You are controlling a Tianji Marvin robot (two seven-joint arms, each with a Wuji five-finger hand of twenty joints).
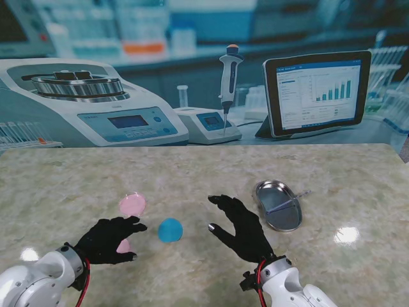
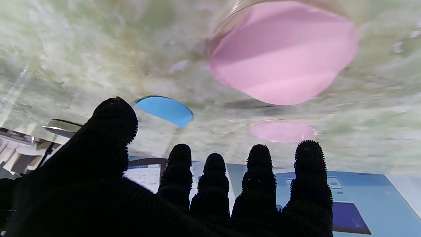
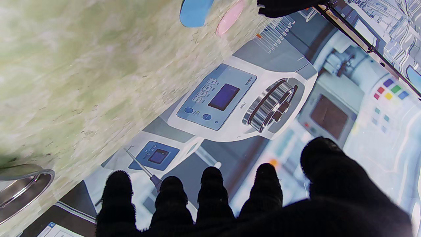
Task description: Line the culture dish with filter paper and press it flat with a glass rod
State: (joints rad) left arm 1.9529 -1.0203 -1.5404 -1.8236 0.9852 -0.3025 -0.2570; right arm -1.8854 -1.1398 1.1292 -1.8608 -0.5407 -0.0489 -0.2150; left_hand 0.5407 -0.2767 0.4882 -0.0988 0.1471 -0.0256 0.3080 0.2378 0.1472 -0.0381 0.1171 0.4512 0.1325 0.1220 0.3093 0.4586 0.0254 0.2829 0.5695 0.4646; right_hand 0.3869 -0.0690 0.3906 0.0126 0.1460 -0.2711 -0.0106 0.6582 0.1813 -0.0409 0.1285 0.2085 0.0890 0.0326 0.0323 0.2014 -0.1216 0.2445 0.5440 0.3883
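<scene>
Nothing lined yet: both the left hand (image 1: 108,240) and right hand (image 1: 239,227) hover empty, fingers spread; glass rod (image 1: 285,203) untouched in its tray (image 1: 275,220) at two o'clock

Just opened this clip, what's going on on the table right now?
Nothing is being held yet. The left hand hovers open over a pink disc, with a second pink disc farther from me and a blue disc to its right. The right hand is open too, between the blue disc and a metal tray that holds a thin glass rod. No dish looks lined so far.
</scene>
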